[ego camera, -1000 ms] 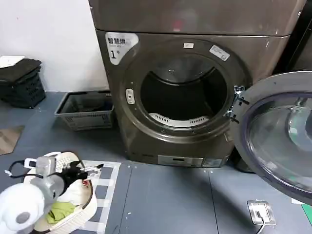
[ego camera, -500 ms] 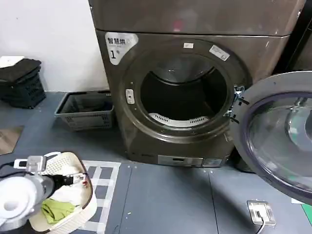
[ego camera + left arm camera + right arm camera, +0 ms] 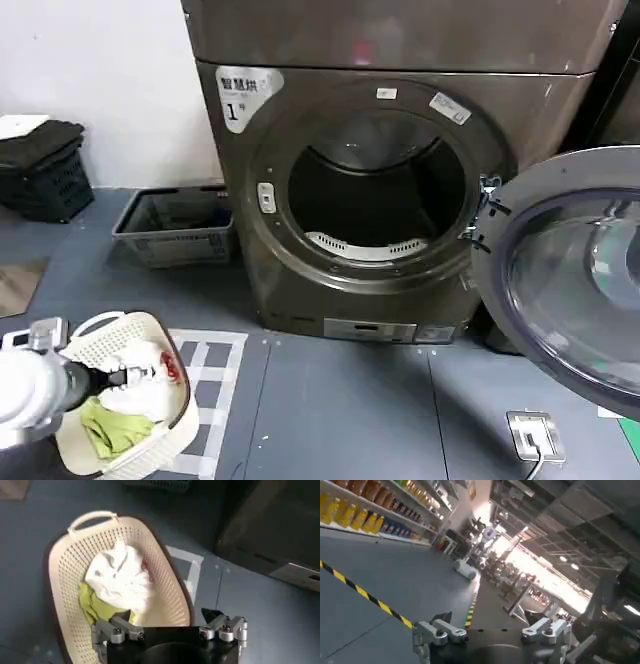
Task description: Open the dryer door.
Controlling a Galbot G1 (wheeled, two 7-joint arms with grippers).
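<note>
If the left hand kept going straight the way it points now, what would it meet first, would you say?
Most likely the laundry basket: the left hand, fingers open, points down over its near rim, just above the white cloth. Depth is uncertain.

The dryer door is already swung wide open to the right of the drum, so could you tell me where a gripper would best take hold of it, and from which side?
Grip the dryer door by its wide chrome rim at the free edge, on the side away from the hinge. The rim is a thin raised band round bulging glass, so a gripper could probably pinch it across its thickness, coming from the front.
</note>
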